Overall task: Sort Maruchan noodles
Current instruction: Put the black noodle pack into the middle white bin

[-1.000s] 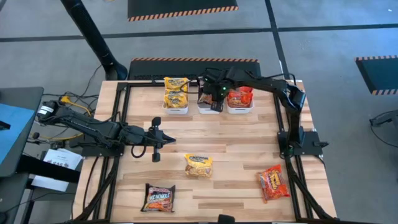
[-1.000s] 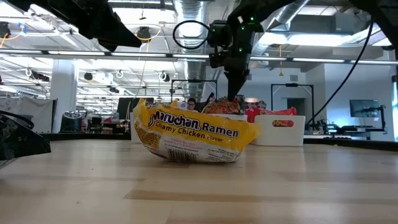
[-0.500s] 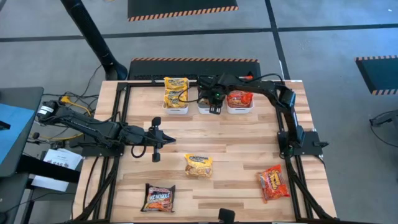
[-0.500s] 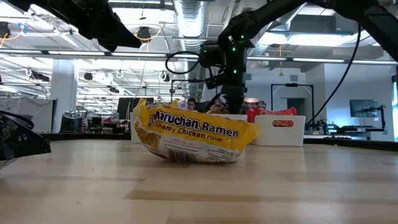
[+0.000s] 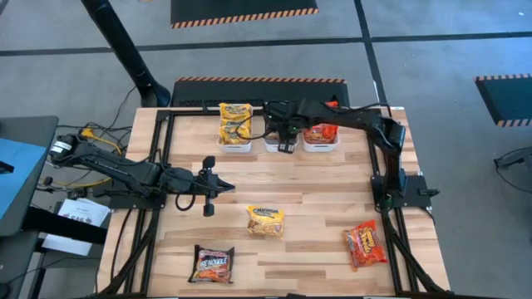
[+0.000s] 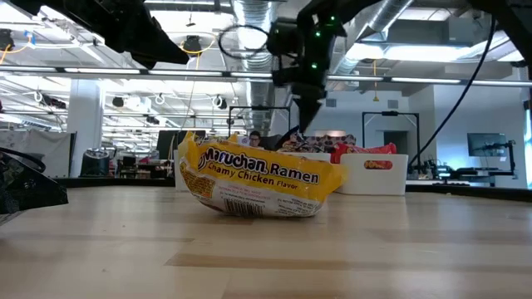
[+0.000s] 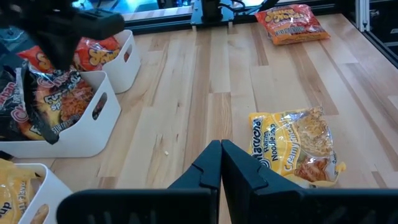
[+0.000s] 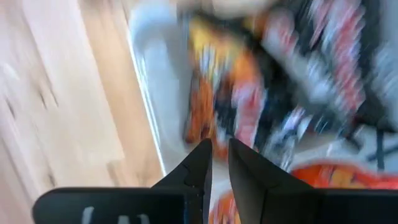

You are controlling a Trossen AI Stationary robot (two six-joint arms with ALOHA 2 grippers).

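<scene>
Right gripper (image 5: 284,133) poised above middle bin (image 5: 280,146) at twelve o'clock, fingers narrowly parted, nothing held, left gripper (image 5: 209,187) closed at nine o'clock, yellow packet (image 5: 265,220) at centre.

Open lab hall: ceiling ducts (image 6: 253,17), monitors (image 6: 484,145)

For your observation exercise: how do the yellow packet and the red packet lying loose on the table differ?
The yellow packet lies mid-table, roughly square-on; the red packet lies near the right edge, tilted. In the left wrist view, yellow is closer than red. Both are crinkly ramen packets lying flat and unsorted.
</scene>
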